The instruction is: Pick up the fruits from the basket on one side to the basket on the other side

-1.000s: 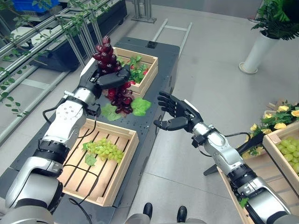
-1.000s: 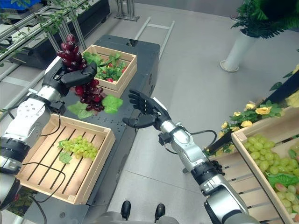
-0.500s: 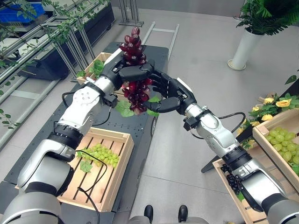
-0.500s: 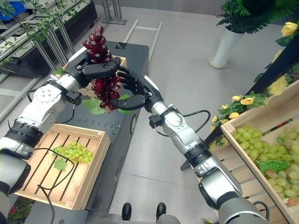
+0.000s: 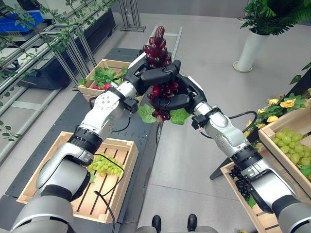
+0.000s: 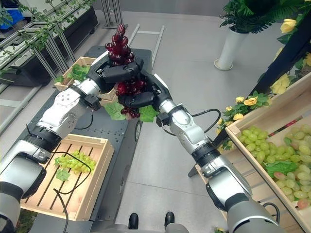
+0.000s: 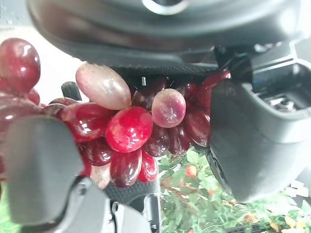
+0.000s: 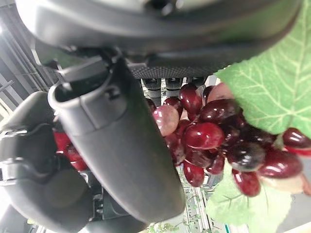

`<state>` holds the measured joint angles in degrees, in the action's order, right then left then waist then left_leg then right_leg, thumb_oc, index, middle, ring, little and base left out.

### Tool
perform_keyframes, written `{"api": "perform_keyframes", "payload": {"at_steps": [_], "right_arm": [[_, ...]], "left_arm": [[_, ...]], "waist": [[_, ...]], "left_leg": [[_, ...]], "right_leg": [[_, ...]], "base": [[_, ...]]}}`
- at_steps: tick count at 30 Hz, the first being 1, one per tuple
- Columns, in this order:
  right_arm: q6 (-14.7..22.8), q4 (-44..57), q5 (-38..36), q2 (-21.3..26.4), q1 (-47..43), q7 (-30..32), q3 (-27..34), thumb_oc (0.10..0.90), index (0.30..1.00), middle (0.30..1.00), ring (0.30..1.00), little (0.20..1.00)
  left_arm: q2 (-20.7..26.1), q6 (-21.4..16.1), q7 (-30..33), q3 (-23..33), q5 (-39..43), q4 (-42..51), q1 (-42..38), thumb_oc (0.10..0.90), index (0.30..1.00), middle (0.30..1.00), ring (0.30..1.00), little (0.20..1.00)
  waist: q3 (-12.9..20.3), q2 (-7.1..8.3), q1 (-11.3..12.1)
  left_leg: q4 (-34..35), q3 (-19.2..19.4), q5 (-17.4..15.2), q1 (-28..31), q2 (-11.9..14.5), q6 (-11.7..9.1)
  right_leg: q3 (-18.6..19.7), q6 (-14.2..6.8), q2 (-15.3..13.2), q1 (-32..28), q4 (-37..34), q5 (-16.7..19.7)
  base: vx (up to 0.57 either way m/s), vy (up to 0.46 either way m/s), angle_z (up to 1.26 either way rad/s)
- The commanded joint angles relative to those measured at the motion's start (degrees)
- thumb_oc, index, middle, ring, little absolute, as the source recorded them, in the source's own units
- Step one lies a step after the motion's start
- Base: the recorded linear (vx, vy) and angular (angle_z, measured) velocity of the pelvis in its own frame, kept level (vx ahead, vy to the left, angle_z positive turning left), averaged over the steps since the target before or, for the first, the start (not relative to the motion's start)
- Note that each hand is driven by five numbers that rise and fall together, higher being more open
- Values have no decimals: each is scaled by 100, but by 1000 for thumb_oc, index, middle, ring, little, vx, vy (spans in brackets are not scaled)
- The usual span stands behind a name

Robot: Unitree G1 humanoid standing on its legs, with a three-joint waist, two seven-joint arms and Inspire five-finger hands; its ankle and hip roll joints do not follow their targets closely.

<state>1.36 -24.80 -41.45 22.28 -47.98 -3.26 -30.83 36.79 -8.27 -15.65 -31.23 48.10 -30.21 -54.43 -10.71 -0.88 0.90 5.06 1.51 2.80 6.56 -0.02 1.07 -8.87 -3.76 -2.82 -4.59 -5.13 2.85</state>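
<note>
Grey floor beyond cart edge, left robot hand (image 5: 155, 75) (image 5: 177, 99) gripping red grapes (image 5: 156, 48), right hand open around them

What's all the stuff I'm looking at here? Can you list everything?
Red grapes: one dark red bunch with green leaves, held in the air in the left hand.
Green grapes: one bunch, in the near crate.
Near crate: one, pale wood, on the dark table.
Far crate: one, pale wood, holding greenery and red fruit.
Right crates: two, pale wood, one holding green grapes and a lower one holding black grapes.
Planter: one, white, on the floor.
Left robot hand: dark, curled round the bunch.
Right robot hand: dark, open round the bunch lower down.
</note>
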Motion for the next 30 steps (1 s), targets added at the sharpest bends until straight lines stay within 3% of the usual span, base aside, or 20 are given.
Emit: {"api": "perform_keyframes", "payload": {"at_steps": [1,8,15,18,19,20,21,22,23,24,30], "right_arm": [[187,-453,-372,-232,-695,-78,-223,800,900,900,900,900],[119,-589,-420,-307,-850,-98,-370,800,900,900,900,900],[-69,-748,-987,-412,-1055,-43,-283,800,900,900,900,900],[129,-918,-1270,-484,-1096,-73,-200,800,900,900,900,900],[235,-928,-1306,-504,-1110,-70,-166,780,869,869,869,869],[377,-935,-1297,-510,-1119,-61,-142,662,693,693,693,693],[419,-933,-1288,-512,-1122,-42,-131,618,627,627,627,627],[641,-877,-1092,-511,-1122,123,-88,544,516,516,516,516],[765,-831,-1010,-505,-1119,200,-81,433,349,349,349,349],[933,-741,-923,-494,-1112,312,-68,400,300,300,300,300],[1506,-464,-871,-493,-1000,509,116,400,300,300,300,300]], "left_arm": [[-165,-723,13,213,790,-268,-1230,400,300,300,300,300],[-399,-767,55,231,1128,108,-1291,400,300,300,300,300],[-634,-755,5,270,1114,411,-1267,400,300,300,300,300],[-679,-715,3,253,1079,506,-1269,400,300,300,300,300],[-681,-695,32,239,1025,535,-1272,400,300,300,300,300],[-665,-685,51,221,988,557,-1271,400,300,300,300,300],[-657,-680,64,211,974,566,-1268,400,300,300,300,300],[-634,-663,122,182,891,590,-1239,400,300,300,300,300],[-620,-641,149,176,864,594,-1218,400,300,300,300,300],[-597,-627,203,159,794,580,-1197,400,300,300,300,300],[-525,-588,286,223,668,295,-1036,400,300,300,300,300]], "waist": [[1058,-34,92],[1074,-1,100],[1097,36,120],[1113,40,136],[1117,42,139],[1115,40,146],[1113,38,147],[1115,36,146],[1113,34,145],[1106,29,140],[1080,-7,120]], "left_leg": [[-6,-29,-484,-109,-376,-7],[-6,2,-494,-86,-355,-18],[-6,-21,-509,-59,-357,-17],[-6,-10,-515,-50,-340,-21],[-6,-6,-516,-51,-337,-21],[-6,-5,-513,-52,-336,-20],[-6,-4,-512,-51,-335,-19],[-6,-5,-514,-48,-336,-14],[-6,0,-516,-46,-333,-13],[-6,1,-516,-44,-334,-9],[-6,0,-528,-13,-348,15]], "right_leg": [[-58,140,128,-122,13,-291],[-55,156,135,-145,13,-307],[-37,172,153,-171,13,-318],[-43,173,154,-181,13,-324],[-42,175,156,-182,13,-327],[-43,176,158,-183,13,-325],[-42,176,159,-183,13,-323],[-28,174,164,-181,13,-320],[-25,172,164,-181,13,-319],[-17,174,165,-182,13,-317],[10,170,165,-199,13,-312]], "base": [[-5,5,-7],[-1,1,-1],[3,0,0],[9,-1,-1],[0,0,0],[0,0,0],[0,0,0],[0,0,0],[0,0,0],[0,0,0],[0,0,0]]}}
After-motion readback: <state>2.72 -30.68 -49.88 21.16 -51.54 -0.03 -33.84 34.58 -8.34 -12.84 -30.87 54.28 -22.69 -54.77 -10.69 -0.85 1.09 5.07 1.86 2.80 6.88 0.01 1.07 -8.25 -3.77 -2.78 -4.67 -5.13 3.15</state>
